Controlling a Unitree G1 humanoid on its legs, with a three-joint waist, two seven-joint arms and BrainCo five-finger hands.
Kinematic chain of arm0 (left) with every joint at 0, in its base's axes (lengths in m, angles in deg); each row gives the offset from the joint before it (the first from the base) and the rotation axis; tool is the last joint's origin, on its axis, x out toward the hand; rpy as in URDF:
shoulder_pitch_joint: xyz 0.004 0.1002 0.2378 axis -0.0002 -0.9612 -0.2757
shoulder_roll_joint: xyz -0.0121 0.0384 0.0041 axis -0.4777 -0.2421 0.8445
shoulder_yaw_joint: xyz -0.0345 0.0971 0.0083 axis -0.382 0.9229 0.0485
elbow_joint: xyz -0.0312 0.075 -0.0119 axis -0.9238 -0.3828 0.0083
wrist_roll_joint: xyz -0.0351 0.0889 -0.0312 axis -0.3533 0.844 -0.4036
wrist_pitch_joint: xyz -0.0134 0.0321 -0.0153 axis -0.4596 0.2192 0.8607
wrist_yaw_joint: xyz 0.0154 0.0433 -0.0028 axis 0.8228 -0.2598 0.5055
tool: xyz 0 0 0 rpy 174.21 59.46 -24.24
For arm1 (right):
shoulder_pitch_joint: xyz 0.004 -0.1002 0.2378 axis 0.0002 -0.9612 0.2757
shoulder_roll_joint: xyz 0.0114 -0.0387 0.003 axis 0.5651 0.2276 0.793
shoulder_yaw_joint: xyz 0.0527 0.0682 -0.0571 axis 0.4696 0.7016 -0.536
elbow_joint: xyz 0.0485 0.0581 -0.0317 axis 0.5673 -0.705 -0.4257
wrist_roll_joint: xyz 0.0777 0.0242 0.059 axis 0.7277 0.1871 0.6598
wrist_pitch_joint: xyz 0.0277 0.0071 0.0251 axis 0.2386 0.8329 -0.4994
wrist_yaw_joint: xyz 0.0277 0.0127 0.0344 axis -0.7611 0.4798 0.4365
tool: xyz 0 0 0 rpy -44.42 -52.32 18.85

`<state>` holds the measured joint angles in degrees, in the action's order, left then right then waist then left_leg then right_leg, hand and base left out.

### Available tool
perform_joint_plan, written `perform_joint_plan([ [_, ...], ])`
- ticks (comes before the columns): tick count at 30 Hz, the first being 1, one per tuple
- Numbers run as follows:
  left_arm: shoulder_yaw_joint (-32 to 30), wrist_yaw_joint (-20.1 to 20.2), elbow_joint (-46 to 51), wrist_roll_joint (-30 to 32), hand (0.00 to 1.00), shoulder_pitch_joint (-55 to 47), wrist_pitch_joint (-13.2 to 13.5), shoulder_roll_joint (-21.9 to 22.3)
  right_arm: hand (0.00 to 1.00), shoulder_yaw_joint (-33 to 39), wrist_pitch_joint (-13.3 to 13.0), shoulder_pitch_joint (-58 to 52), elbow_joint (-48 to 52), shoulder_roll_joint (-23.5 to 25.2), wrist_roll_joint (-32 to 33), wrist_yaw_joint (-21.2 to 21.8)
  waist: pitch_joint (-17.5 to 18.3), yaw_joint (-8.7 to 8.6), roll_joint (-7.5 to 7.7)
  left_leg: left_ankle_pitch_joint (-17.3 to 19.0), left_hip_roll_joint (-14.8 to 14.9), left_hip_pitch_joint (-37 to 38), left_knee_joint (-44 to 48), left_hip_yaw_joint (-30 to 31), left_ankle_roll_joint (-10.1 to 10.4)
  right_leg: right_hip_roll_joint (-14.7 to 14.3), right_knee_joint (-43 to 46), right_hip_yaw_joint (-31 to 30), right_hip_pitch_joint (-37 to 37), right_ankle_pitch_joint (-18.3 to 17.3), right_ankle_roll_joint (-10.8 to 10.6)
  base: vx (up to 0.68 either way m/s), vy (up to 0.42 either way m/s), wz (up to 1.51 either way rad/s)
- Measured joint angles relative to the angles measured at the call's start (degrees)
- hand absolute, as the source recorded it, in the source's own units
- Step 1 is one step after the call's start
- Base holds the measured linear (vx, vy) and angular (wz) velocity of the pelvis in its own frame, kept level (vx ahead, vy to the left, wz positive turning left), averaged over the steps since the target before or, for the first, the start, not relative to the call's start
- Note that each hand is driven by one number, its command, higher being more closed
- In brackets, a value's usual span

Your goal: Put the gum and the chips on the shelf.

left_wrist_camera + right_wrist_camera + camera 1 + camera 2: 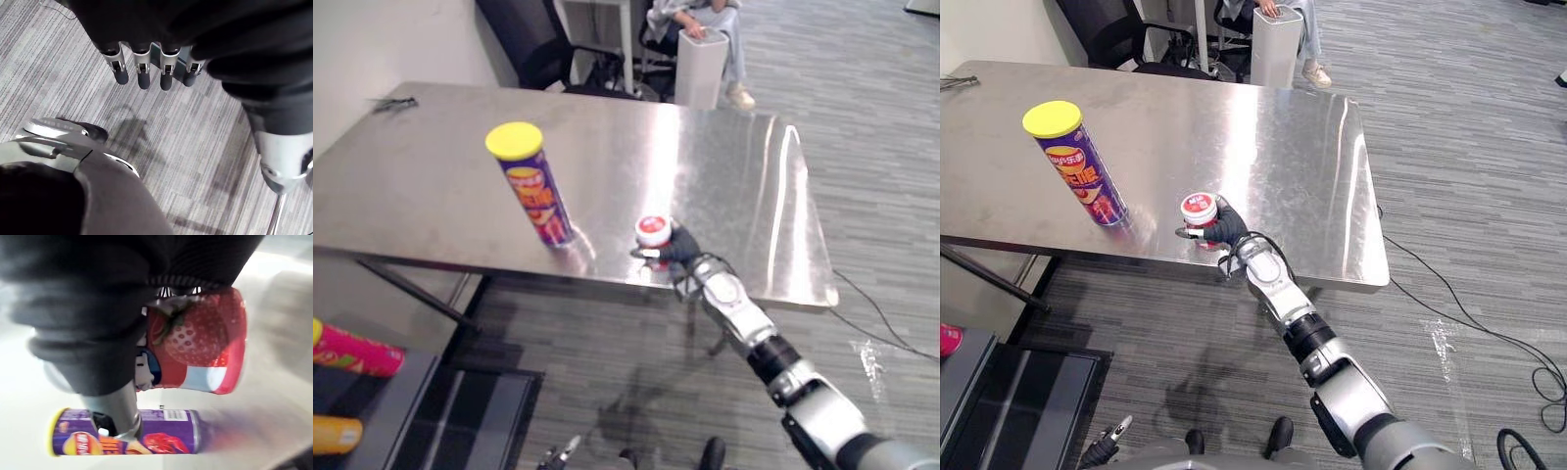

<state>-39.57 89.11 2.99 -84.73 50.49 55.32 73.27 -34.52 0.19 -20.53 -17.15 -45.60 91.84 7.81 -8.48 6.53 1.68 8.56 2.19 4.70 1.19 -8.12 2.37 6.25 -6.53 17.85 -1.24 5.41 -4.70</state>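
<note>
Down at my left side the left robot hand [142, 73] hangs over the grey striped carpet [205, 147], fingers straight and loose, with nothing in it. Also low on the left I see the dark shelf [406, 392], with a red can [357, 354] and an orange can [333, 433] lying on it.

Further out, at the near edge of the steel surface [724, 166] and right of its middle, the right robot hand [680, 250] is clamped on the gum tub [653, 230]. Its fingers and thumb curl round the red body with the strawberry picture, and the tub is upright with its lid on top. I cannot tell whether its base touches the surface.

Left of the tub and apart from it, a little further in from the near edge, the chips can [533, 191] stands free on the surface. It is purple with a yellow lid and leans slightly in my view.

At the far left corner lies a small dark object [393, 103] that I cannot make out. Beyond the far edge I see a black chair [524, 39], a white bin [701, 69] and a seated person [705, 15] with one hand on the bin's top.
</note>
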Motion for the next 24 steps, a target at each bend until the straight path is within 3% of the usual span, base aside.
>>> perform_joint_plan([
  [4,-0.3,-0.05,-0.04,0.04,0.0,0.0,-0.03,0.03,1.0,3.25,-0.78,-3.2,10.54,-1.88,0.05,-0.38,0.02,-0.26,0.02,0.01,-0.16,0.54,0.02,-0.72,0.02,0.09,0.01,-0.98,-0.1,0.08,-0.13,-0.02,-0.006,-0.12],
  [6,-0.34,-0.04,-0.48,0.07,0.0,-0.08,-0.03,-0.01,1.0,4.87,-1.35,-5.02,14.79,-3.5,0.09,-0.49,0.04,-1.25,0.03,0.01,-0.27,0.54,0.02,-0.71,0.02,0.18,0.02,-1.05,-0.12,0.14,-0.21,-0.04,-0.011,0.01],
  [24,-0.37,-0.08,-1.26,0.58,0.0,-0.26,0.0,-0.11,1.0,15.57,-3.26,-17.32,24.94,-5.84,0.07,-2.09,1.07,-1.82,-0.02,0.06,-0.1,1.37,0.04,-2.05,0.06,-0.1,-0.02,-2.47,-0.21,0.15,-0.22,-0.03,-0.013,-0.04],
])
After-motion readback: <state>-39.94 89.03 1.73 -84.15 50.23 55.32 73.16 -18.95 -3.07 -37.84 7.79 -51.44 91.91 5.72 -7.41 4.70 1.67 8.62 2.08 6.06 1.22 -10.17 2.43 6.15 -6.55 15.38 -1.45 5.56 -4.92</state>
